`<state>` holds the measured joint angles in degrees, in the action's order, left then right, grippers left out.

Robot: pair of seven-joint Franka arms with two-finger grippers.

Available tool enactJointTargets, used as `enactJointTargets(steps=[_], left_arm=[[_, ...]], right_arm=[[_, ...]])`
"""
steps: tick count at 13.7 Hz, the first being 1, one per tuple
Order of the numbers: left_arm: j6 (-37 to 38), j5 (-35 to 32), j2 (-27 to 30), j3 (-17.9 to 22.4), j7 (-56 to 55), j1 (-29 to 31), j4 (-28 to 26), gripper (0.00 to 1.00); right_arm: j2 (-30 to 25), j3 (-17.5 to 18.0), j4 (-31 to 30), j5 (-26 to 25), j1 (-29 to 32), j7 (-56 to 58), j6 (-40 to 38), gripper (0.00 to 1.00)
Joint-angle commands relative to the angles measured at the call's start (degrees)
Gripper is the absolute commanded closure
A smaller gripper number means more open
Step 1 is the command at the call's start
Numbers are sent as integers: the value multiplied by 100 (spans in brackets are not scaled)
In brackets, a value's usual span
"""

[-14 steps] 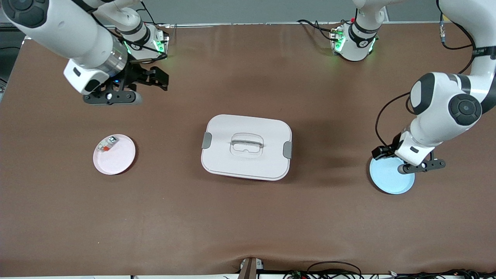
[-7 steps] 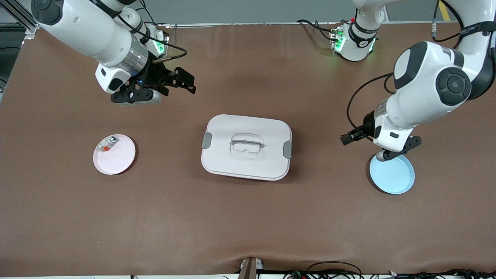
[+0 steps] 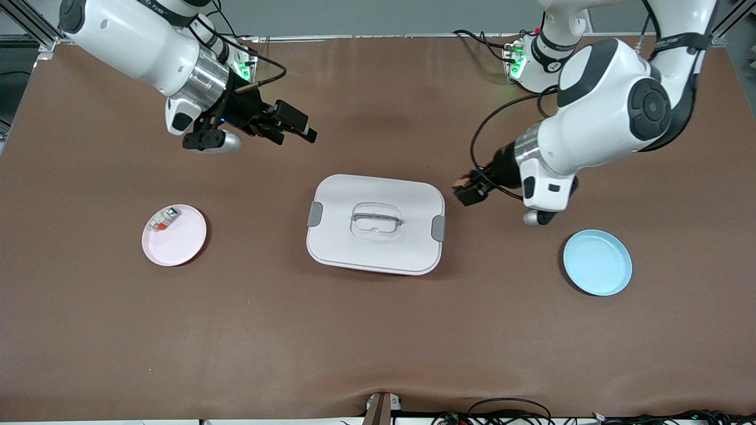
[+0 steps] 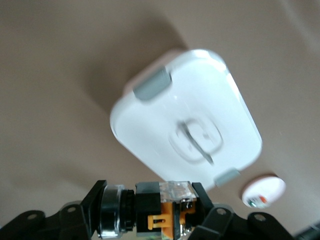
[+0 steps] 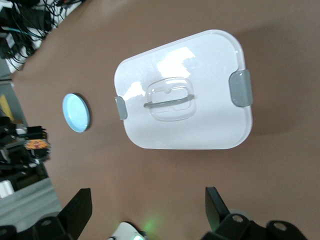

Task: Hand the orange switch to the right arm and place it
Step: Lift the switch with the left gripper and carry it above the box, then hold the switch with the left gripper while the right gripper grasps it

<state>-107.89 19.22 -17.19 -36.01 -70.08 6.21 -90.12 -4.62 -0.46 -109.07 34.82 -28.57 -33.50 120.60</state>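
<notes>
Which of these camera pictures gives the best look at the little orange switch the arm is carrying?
The left wrist view: the orange switch fills the foreground, clamped in the left gripper. The front view shows only a dark speck; the right wrist view shows it small and far off.

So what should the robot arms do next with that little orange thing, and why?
Probably bring the two grippers together above the white box. The left gripper is shut on the orange switch beside the box, and the right gripper is open in the air toward it, apart from it, ready to take the switch.

obstacle: lidded white box point(image 3: 375, 224), table centre | surrounding table point(image 3: 378, 330): a pink plate with a small bottle on it, a blue plate
</notes>
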Motion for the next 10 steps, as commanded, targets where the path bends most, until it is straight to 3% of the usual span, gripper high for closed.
enactJointTargets(steps=[1, 5, 10], left_arm=[[76, 450, -337, -29, -733, -286, 363, 100], [-73, 873, -803, -20, -1700, -866, 829, 100], [-637, 900, -1041, -20, -2335, -1237, 856, 100]], right_arm=[[-302, -42, -474, 419, -262, -305, 689, 0], [-233, -42, -598, 825, -956, -490, 2044, 0], [49, -42, -562, 825, -1221, -772, 2178, 0]])
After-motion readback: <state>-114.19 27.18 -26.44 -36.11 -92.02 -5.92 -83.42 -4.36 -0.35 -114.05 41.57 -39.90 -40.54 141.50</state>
